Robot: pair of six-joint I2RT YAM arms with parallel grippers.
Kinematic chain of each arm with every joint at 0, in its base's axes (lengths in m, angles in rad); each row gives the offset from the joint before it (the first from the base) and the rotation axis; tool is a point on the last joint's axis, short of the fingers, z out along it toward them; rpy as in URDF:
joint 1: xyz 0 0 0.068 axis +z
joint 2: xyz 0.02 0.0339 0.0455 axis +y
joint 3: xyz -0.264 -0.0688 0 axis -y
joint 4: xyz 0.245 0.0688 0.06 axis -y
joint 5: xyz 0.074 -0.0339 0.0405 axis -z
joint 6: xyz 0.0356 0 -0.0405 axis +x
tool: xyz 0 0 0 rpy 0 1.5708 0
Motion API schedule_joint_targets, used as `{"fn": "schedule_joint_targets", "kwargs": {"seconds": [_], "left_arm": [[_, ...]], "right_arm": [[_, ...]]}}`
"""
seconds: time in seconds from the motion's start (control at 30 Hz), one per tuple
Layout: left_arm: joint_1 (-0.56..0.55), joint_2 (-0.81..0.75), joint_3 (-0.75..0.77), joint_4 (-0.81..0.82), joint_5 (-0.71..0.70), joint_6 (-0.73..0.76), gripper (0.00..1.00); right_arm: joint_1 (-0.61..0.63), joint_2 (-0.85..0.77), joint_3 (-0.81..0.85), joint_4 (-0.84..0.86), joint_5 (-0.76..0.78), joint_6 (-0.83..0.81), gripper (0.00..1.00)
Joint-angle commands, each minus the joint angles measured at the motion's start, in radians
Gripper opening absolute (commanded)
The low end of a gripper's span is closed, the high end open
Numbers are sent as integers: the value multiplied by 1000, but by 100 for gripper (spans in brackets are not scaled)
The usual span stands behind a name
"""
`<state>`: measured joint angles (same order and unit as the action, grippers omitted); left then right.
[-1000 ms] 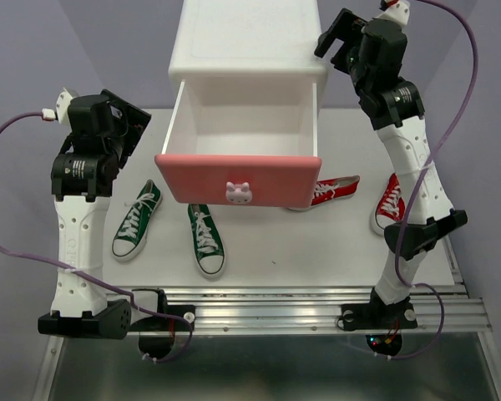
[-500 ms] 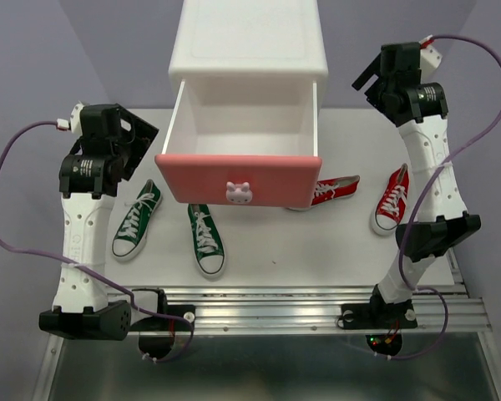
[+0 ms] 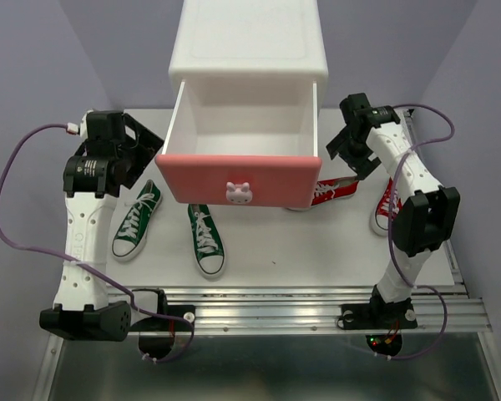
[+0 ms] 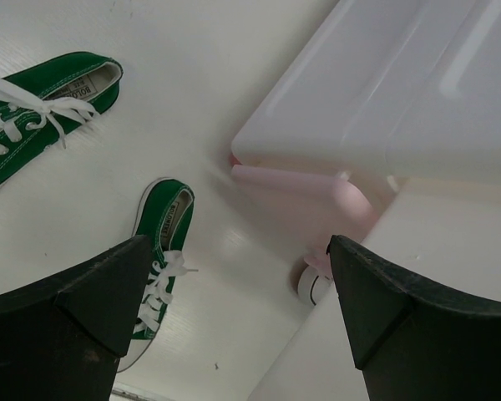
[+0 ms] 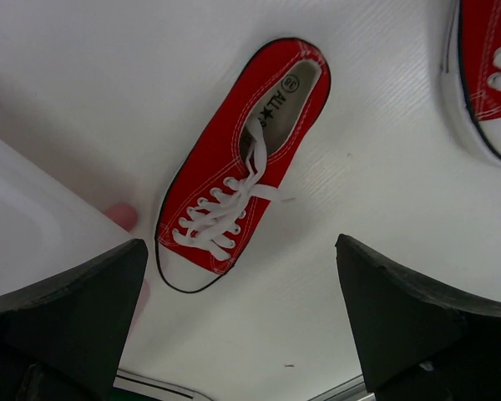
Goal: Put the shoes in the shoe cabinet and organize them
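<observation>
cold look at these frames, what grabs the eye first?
The white shoe cabinet at the far middle of the table, with its dark pink upper drawer pulled wide open and empty. All the shoes lie on the table: one green sneaker and a second green sneaker front left, and one red sneaker under the open right tool. The other red sneaker sits at the right edge.

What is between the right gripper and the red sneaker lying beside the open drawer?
Nothing. In the right wrist view the open right gripper hangs over the red sneaker, with only air between them and bare table around the shoe.
</observation>
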<state>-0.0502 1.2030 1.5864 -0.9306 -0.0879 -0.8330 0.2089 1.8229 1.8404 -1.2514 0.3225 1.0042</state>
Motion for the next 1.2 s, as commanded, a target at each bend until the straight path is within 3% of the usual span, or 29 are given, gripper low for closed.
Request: {"fn": "schedule_joint_targets", "kwargs": {"seconds": [0.0,0.27,0.4,0.63,0.73,0.87,0.9,1.03,1.13,1.17], "left_arm": [[1,-14,-25,7,25,26,99],[1,-59,-134,30,53,-5,99],[1,-74,-143,16,53,24,99],[1,-76,-157,-23,34,86,99],[1,-83,-161,-25,30,94,99],[1,-80,-158,-37,25,112,99],[1,-77,-154,-46,24,118,99],[1,-66,-152,-54,20,130,99],[1,-56,-140,-56,27,141,99],[1,-51,-132,-57,25,144,99]], "right_arm": [[34,36,-49,72,-43,111,100],[53,134,-93,38,12,192,100],[53,125,-206,158,-3,191,100],[53,165,-257,297,6,194,100],[53,180,-277,329,10,194,93],[53,179,-331,375,30,208,69],[53,174,-340,379,39,220,57],[53,139,-392,425,59,209,40],[53,115,-402,440,76,174,15],[53,105,-399,437,84,166,0]]}}
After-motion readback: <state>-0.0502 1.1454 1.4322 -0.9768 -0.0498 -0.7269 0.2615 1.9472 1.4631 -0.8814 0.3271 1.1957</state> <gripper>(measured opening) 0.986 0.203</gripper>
